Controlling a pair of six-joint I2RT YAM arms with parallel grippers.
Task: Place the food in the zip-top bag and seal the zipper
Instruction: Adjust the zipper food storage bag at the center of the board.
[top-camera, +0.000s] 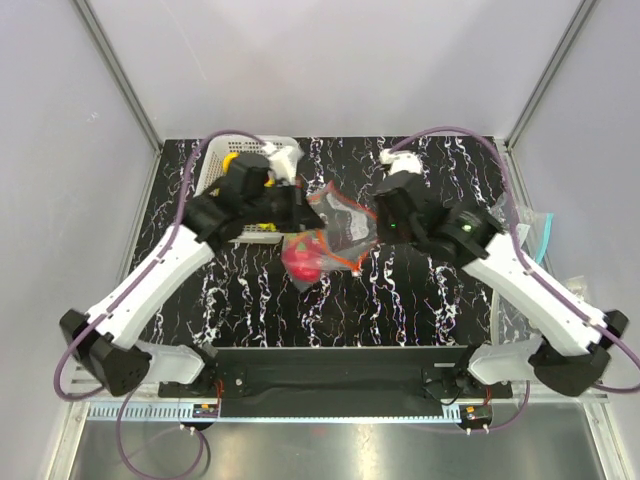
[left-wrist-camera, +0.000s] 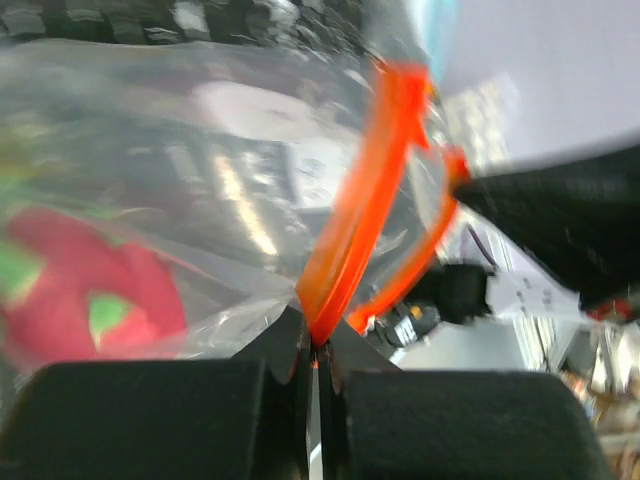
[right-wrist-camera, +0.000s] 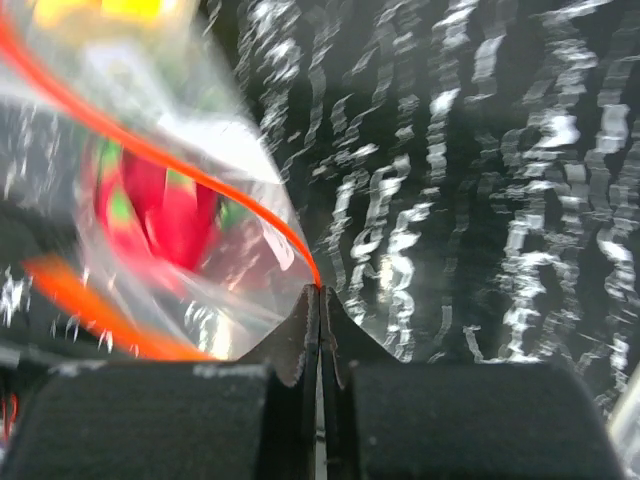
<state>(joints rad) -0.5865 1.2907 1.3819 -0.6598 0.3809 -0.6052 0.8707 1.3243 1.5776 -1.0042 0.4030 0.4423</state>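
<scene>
The clear zip-top bag hangs between my two grippers above the middle of the table, its red-orange zipper open. The pink-red dragon fruit sits inside it and also shows in the left wrist view and the right wrist view. My left gripper is shut on the zipper strip at the bag's left end. My right gripper is shut on the zipper's other end. A yellow fruit lies in the white mesh basket; another yellow shape shows blurred through the bag.
The basket stands at the back left of the black marbled table. Another clear bag with a teal edge lies at the right edge. Grey walls close in the back and sides.
</scene>
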